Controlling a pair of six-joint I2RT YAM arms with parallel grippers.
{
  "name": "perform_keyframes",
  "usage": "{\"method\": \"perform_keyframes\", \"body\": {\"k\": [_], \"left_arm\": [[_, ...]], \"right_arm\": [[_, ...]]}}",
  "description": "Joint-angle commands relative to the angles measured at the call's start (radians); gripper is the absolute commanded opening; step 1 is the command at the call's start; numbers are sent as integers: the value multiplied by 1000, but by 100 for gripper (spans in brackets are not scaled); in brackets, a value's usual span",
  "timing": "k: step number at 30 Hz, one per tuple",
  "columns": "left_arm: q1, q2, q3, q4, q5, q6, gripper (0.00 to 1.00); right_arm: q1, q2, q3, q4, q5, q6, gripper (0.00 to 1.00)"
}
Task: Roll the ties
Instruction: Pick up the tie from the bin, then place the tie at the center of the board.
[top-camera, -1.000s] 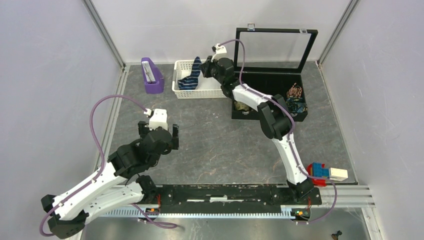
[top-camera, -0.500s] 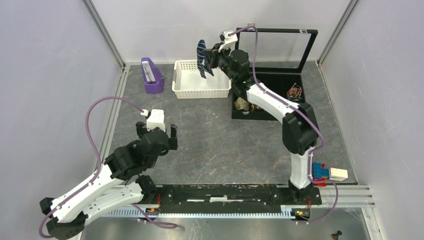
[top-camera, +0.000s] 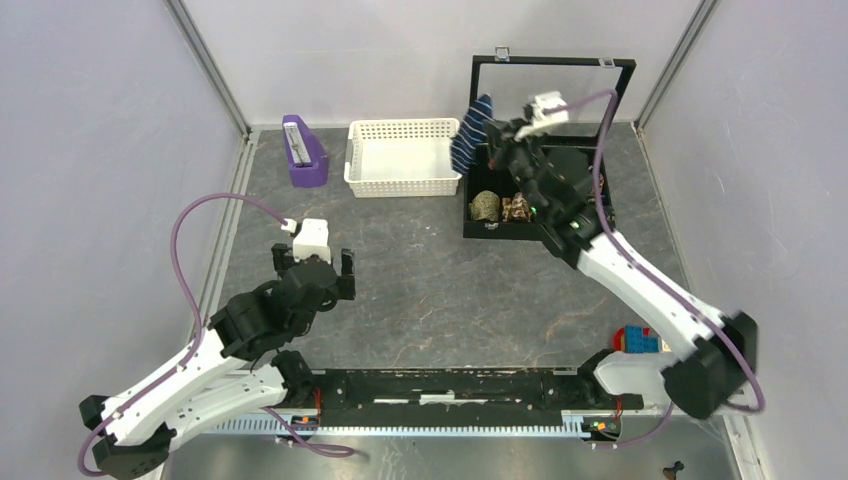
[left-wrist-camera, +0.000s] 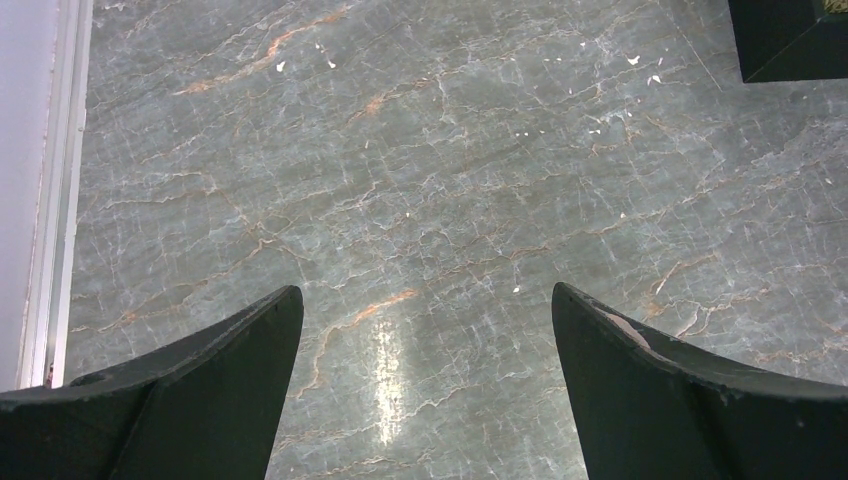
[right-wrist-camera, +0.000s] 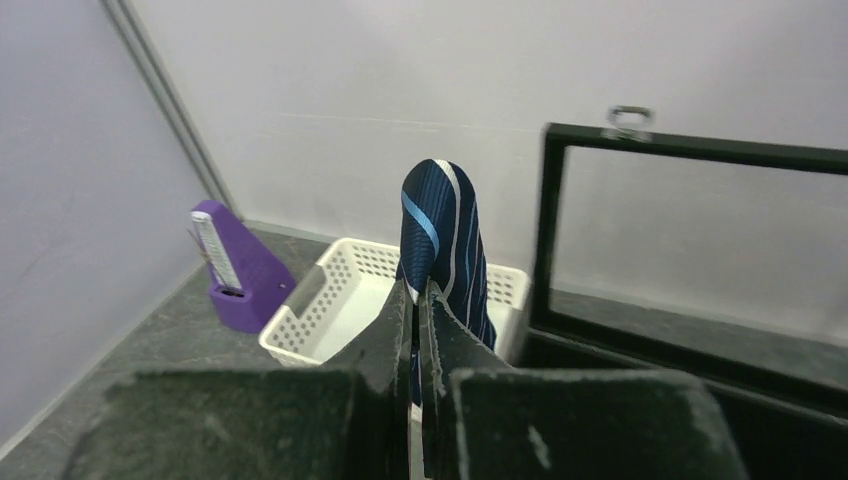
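My right gripper (top-camera: 492, 132) is shut on the navy tie (top-camera: 470, 131) with thin light-blue stripes and holds it in the air between the white basket (top-camera: 402, 180) and the black box (top-camera: 540, 225). In the right wrist view the tie (right-wrist-camera: 440, 230) sticks up folded from between the shut fingertips (right-wrist-camera: 417, 290). My left gripper (top-camera: 316, 268) is open and empty over bare table at the left; its wrist view shows two spread fingers (left-wrist-camera: 250, 340) above the grey marbled surface.
The white basket (right-wrist-camera: 340, 300) looks empty. The black box has an upright glass lid (top-camera: 550, 90) and holds an olive roll (top-camera: 485, 206) and a brown patterned roll (top-camera: 516, 207). A purple metronome (top-camera: 303, 152) stands at back left. A red-blue block (top-camera: 638, 338) lies near the right base.
My right arm has lifted the navy tie out of the white basket and swung it right, toward the black box. The left arm has barely moved.
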Motion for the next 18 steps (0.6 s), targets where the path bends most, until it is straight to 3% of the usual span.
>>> {"method": "perform_keyframes", "body": {"k": [1, 11, 18], "left_arm": [[5, -11, 25, 27, -11, 8, 100], [5, -6, 28, 32, 12, 12, 100], [5, -7, 24, 42, 39, 19, 100]], "right_arm": [[1, -232, -165, -87, 147, -62, 0], [1, -643, -343, -505, 356, -97, 0], [1, -757, -350, -741, 465, -98, 0]]}}
